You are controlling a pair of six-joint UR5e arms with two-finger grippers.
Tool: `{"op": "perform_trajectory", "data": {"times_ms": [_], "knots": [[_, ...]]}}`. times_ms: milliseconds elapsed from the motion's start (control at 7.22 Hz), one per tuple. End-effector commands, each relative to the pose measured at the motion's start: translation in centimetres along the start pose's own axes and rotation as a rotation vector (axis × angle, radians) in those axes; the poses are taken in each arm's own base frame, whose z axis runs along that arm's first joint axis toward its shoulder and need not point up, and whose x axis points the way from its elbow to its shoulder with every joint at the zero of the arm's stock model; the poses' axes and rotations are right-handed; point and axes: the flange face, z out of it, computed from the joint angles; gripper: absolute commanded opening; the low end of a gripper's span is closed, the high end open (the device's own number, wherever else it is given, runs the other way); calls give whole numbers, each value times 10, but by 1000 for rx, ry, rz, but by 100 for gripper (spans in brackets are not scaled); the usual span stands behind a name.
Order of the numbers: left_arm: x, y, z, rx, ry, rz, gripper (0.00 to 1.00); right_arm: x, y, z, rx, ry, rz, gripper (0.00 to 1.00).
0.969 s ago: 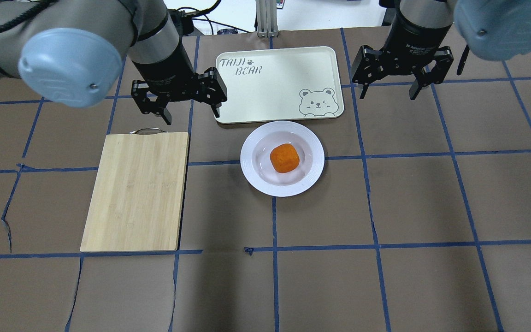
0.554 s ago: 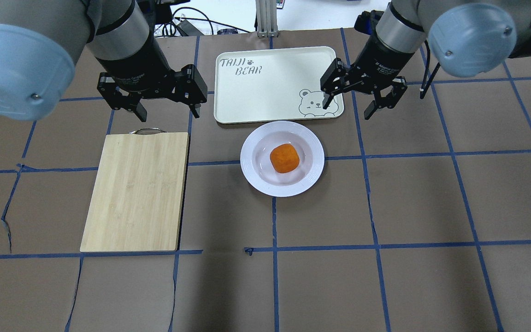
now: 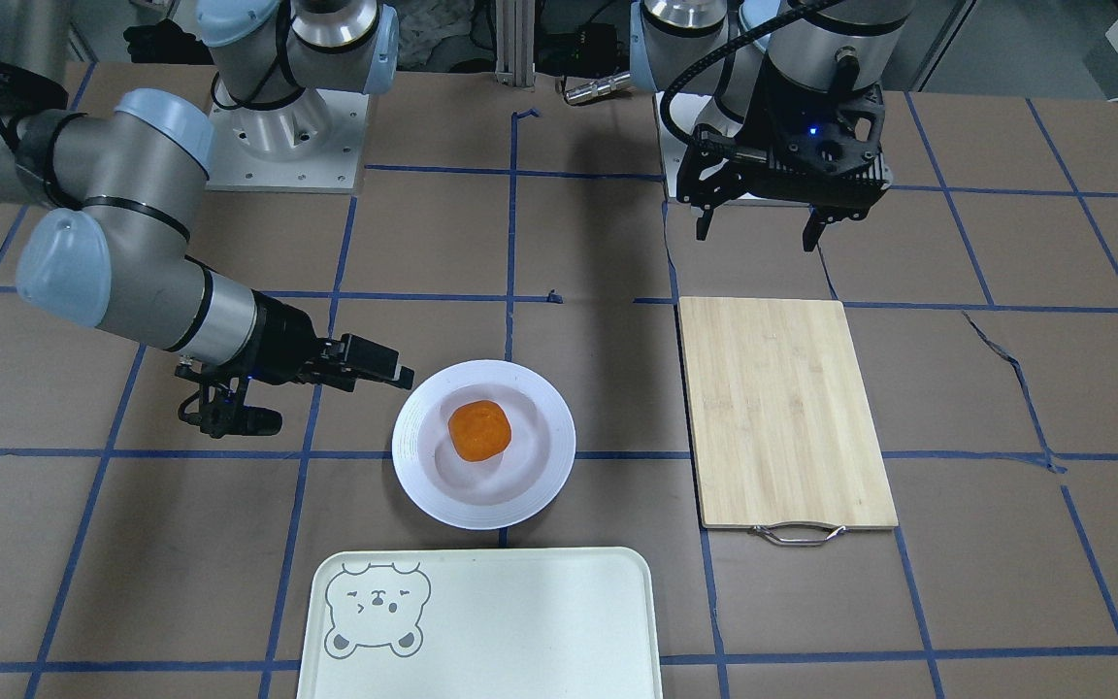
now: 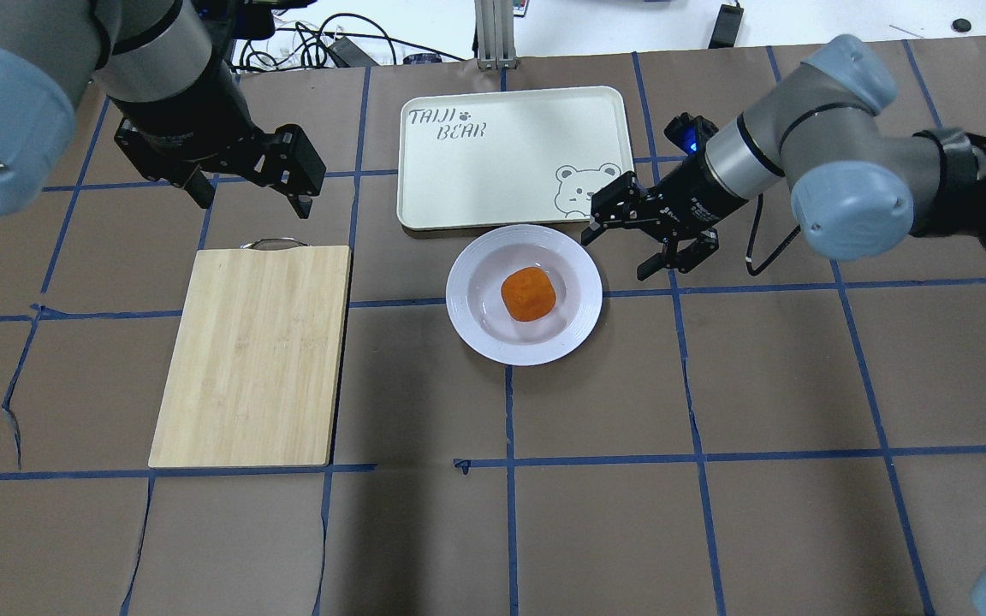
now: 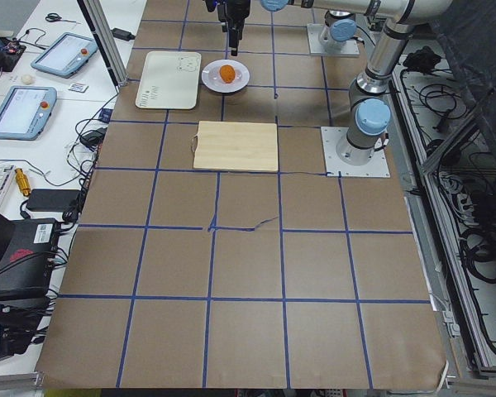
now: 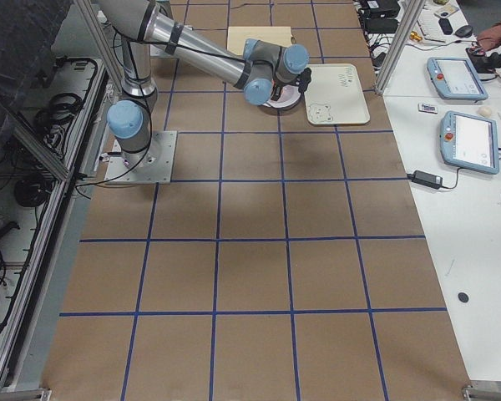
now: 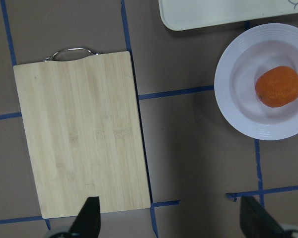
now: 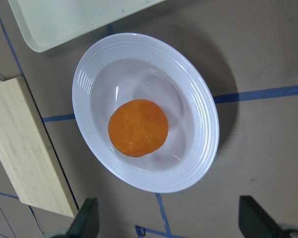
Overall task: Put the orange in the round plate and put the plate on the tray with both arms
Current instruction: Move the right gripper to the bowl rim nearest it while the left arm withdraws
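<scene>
The orange [image 4: 528, 293] [image 3: 479, 431] [image 8: 138, 127] lies in the sunken centre of the white round plate [image 4: 461, 291] [image 3: 413, 449] [image 8: 203, 119], which rests on the table just in front of the pale tray [image 4: 510, 162] [image 3: 520, 631]. My right gripper [image 4: 615, 257] [image 3: 337, 399] is open and tilted low beside the plate's right rim, one finger close to that rim, holding nothing. My left gripper [image 4: 253, 205] [image 3: 756, 238] hangs open and empty above the cutting board.
A bamboo cutting board [image 4: 253, 355] [image 3: 782, 408] [image 7: 82, 134] with a metal handle lies left of the plate. The tray has a bear drawing [image 4: 587, 190] in its corner nearest the plate. Brown paper with blue tape lines covers the table.
My right arm has swung down and inward from beside the tray to the plate's right rim, its gripper turning sideways. My left gripper has drifted left, away from the tray. Plate and orange have not moved.
</scene>
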Motion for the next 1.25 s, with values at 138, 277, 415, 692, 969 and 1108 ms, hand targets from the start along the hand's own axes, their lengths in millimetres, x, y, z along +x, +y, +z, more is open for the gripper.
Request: {"op": "perform_trajectory", "data": {"times_ms": [138, 277, 415, 692, 969, 1108], "knots": [[-6, 2, -5, 15, -4, -11, 100, 47, -19, 44, 24, -260, -72, 100], [-7, 3, -4, 13, -10, -8, 100, 54, -22, 40, 36, -273, -80, 100], [-7, 3, -5, 15, -14, -9, 100, 55, -25, 40, 56, -273, -123, 100], [-10, 3, -4, 12, -14, -14, 100, 74, -34, 56, 43, -285, -164, 100], [-17, 3, -6, 14, -17, -28, 100, 88, -38, 49, 74, -303, -196, 100], [-17, 4, -6, 11, -17, -28, 100, 83, -37, 50, 92, -387, -207, 100]]}}
